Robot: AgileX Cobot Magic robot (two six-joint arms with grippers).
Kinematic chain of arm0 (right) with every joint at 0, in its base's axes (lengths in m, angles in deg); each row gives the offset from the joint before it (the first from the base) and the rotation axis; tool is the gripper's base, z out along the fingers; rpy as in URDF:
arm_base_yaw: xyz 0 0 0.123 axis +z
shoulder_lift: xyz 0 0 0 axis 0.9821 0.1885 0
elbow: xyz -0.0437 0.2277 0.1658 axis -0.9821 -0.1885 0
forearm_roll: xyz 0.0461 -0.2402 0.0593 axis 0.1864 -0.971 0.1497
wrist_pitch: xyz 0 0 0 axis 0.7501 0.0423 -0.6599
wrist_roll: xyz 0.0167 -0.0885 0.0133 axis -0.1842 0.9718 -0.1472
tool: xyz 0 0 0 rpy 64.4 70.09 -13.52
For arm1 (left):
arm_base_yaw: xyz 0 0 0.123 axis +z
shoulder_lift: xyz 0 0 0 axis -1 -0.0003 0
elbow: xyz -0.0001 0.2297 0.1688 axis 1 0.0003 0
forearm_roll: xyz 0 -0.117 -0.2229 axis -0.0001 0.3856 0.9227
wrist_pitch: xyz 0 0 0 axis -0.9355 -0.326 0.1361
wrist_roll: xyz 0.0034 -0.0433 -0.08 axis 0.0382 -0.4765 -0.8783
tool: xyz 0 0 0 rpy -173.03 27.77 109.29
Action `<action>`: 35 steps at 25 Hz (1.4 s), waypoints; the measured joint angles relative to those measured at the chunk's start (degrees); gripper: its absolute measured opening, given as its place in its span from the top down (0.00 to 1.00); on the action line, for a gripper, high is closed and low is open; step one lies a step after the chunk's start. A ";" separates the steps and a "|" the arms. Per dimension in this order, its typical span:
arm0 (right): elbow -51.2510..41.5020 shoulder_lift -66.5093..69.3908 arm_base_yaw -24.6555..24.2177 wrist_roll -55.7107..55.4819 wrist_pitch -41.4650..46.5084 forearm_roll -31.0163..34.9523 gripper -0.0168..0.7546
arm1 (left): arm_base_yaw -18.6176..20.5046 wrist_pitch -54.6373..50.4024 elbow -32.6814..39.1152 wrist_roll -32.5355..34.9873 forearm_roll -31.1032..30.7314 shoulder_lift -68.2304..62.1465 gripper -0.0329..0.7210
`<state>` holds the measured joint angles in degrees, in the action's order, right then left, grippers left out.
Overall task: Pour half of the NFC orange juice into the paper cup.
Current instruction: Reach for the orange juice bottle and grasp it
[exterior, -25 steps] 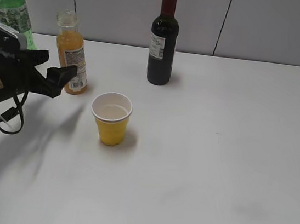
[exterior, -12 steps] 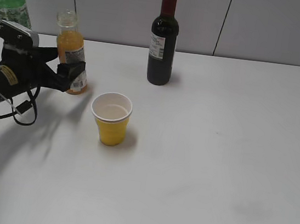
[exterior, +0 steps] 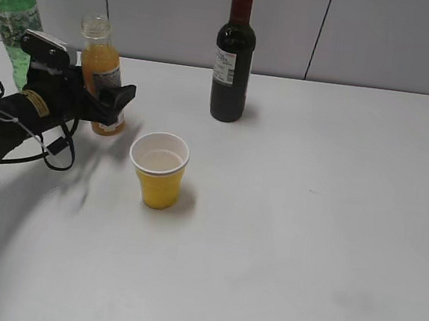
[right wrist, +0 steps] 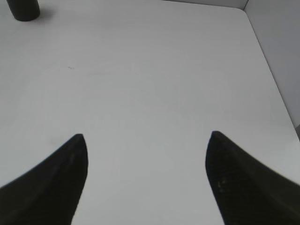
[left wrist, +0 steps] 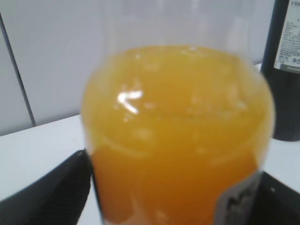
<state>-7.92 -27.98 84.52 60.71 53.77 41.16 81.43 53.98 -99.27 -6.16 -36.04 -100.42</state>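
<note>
**Left pincer spread around the juice bottle**

The left pincer (exterior: 105, 99) is seen spread, one finger on each side of the NFC orange juice (exterior: 103, 79); whether the fingers (left wrist: 49, 190) already press the bottle cannot be told. In the exterior view the bottle is shown partly hidden by the pincer: slim, clear, upright at the rear left of the white table (exterior: 306, 244), with a narrow empty neck and a white printed label. In the left wrist view only its rounded shoulder is shown, filled with cloudy orange liquid (the view is blurred), between two dark matte finger pads.

The paper cup (exterior: 159, 169) is placed near the bottle, in front and to its right, not touching it; it is yellow outside, white inside, with a rolled rim.

A dark glass wine bottle (exterior: 234, 52) and a green plastic bottle (exterior: 11, 7) are seen standing at the rear.

The right pincer (right wrist: 145, 178) is shown only by its own camera: spread, holding nothing, above bare table.
</note>
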 joint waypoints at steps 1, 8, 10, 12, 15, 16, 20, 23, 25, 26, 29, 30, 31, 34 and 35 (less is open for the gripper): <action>0.00 0.00 0.00 0.00 0.00 0.00 0.21 | 0.00 0.00 -0.26 -0.05 0.16 -0.39 0.06; 0.00 0.00 0.00 0.00 0.00 0.00 0.21 | 0.00 0.05 -0.91 -0.78 0.49 -1.79 0.08; 0.00 0.00 0.00 0.00 0.00 0.00 0.21 | 0.00 0.05 -0.98 -0.91 0.78 -1.89 0.08; 0.00 0.00 0.00 0.00 0.00 0.00 0.21 | 0.00 0.19 -1.00 -0.91 0.78 -1.89 0.09; 0.00 0.00 0.00 0.00 0.00 0.00 0.21 | 0.00 1.05 -1.04 -1.14 0.52 -2.04 0.13; 0.00 0.00 0.00 0.00 0.00 0.00 0.21 | 0.00 1.56 -1.04 -1.15 0.31 -2.22 0.15; 0.00 0.00 0.00 0.00 0.00 0.00 0.21 | -0.17 2.21 -1.14 -1.36 -0.59 -2.50 0.33; 0.00 0.00 0.00 0.00 0.00 0.00 0.21 | -0.22 2.47 -1.14 -1.35 -0.59 -2.52 0.34; 0.00 0.00 0.00 0.00 0.00 0.00 0.21 | -0.22 2.73 -1.14 -1.35 -0.59 -2.59 0.34; 0.00 0.00 0.00 0.00 0.00 0.00 0.21 | -0.22 2.99 -1.14 -1.35 -0.59 -2.64 0.34; 0.00 0.00 0.00 0.00 0.00 0.00 0.21 | -0.22 3.44 -0.82 -1.35 -0.65 -2.64 0.34; 0.00 0.00 0.00 0.00 0.00 0.00 0.21 | -0.22 3.50 -0.42 -1.35 -0.49 -2.49 0.34; 0.00 0.00 0.00 0.00 0.00 0.00 0.21 | -0.22 3.64 0.29 -1.35 -0.02 -2.09 0.34; 0.00 0.00 0.00 0.00 0.00 0.00 0.21 | -0.29 3.86 3.67 -1.16 4.17 0.30 0.34; 0.00 0.00 0.00 0.00 0.05 0.00 0.21 | -0.29 4.35 5.17 -0.41 6.53 1.42 0.34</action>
<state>-7.92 -27.98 84.52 60.71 53.82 41.16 81.14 58.33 -94.10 -6.57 -29.51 -99.00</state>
